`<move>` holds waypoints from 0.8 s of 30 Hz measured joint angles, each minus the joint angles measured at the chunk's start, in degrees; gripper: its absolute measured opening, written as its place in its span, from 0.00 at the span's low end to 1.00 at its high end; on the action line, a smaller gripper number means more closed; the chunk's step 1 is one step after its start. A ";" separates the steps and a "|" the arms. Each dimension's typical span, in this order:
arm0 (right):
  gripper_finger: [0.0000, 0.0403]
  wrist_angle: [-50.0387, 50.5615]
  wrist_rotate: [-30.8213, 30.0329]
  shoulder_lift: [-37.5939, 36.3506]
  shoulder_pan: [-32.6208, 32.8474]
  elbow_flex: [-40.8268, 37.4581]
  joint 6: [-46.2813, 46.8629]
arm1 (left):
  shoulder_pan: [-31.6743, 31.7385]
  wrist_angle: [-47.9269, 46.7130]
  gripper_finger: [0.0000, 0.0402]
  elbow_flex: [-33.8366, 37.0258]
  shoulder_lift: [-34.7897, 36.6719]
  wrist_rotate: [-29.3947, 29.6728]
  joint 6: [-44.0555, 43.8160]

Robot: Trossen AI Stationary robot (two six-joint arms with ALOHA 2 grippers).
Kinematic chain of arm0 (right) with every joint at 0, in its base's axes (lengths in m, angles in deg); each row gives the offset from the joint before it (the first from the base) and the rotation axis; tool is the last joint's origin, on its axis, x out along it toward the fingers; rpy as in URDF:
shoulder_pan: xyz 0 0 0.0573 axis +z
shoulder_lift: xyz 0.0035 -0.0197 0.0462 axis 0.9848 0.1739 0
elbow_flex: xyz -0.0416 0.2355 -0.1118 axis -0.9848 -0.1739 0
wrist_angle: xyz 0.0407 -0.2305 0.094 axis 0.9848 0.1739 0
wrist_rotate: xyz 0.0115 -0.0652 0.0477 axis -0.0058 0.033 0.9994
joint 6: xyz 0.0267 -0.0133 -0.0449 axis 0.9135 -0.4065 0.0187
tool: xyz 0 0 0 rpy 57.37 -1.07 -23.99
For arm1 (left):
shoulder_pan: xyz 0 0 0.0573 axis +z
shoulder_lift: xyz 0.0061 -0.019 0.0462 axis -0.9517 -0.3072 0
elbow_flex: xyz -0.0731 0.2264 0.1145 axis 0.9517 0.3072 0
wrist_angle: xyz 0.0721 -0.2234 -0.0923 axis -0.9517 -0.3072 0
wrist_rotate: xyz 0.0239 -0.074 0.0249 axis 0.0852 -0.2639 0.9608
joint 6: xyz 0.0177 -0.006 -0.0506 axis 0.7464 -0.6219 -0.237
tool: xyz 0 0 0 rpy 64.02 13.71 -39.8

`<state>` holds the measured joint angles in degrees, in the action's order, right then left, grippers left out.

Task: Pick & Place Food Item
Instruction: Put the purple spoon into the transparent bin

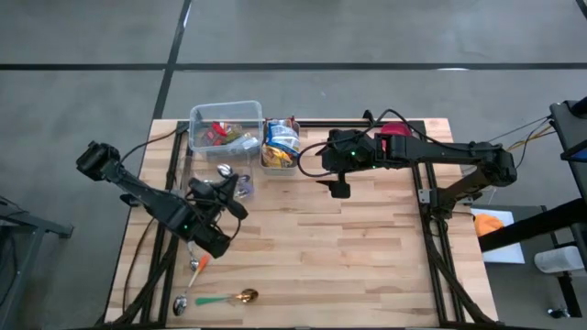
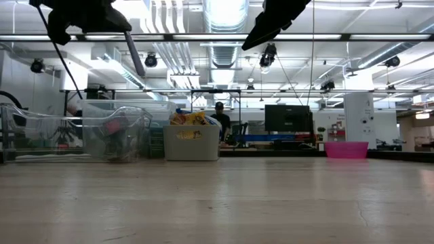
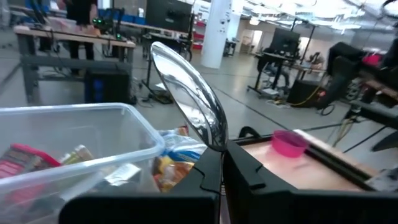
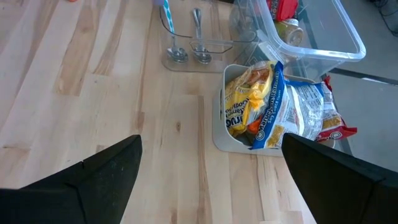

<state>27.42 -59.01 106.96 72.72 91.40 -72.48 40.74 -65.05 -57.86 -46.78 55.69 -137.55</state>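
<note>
Snack bags (image 4: 273,106) fill a small white bin (image 1: 281,147) at the table's far side. Beside it on the left stands a clear bin (image 1: 225,128) with more packaged food (image 3: 37,162). My left gripper (image 1: 223,186) hangs just in front of the clear bin, pointing level and shut on a metal spoon (image 3: 186,93). My right gripper (image 1: 339,188) hovers open above the table, near the white bin and to its right, with nothing between its fingers (image 4: 106,168). My left gripper pinches the spoon by its neck (image 3: 217,144), just below the bowl, between the two fingers. The bowl (image 1: 224,170) sticks out past the fingertips toward the clear bin. The handle hangs down below the gripper. The spoon is lifted clear of the table.
A clear utensil holder (image 4: 186,50) with spoons stands by the clear bin's near side. Loose utensils (image 1: 220,298) lie at the table's near left. A pink bowl (image 3: 287,143) sits at the far right. The table's middle and near right are bare wood.
</note>
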 joint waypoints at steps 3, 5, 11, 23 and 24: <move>0.95 0.01 -0.02 0.00 0.02 0.01 0.00 | 1.09 -3.83 0.01 0.00 0.12 -1.08 -2.50; 0.95 -0.01 0.00 0.02 0.02 -0.01 -0.02 | 1.92 -7.22 0.01 0.00 0.23 -2.81 -4.37; 0.95 -0.01 -0.01 0.01 0.00 0.01 -0.01 | 6.02 -20.33 0.01 0.04 0.27 -13.67 -17.66; 0.95 -0.01 -0.01 0.00 0.01 0.01 0.00 | 13.74 -23.87 0.01 7.36 0.31 -31.15 -43.15; 0.95 0.01 0.00 0.00 0.02 0.01 0.00 | 14.02 -23.16 0.01 8.77 0.31 -33.23 -46.95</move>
<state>27.43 -59.01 106.96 72.74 91.41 -72.48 54.76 -88.20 -49.09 -46.47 22.46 -184.49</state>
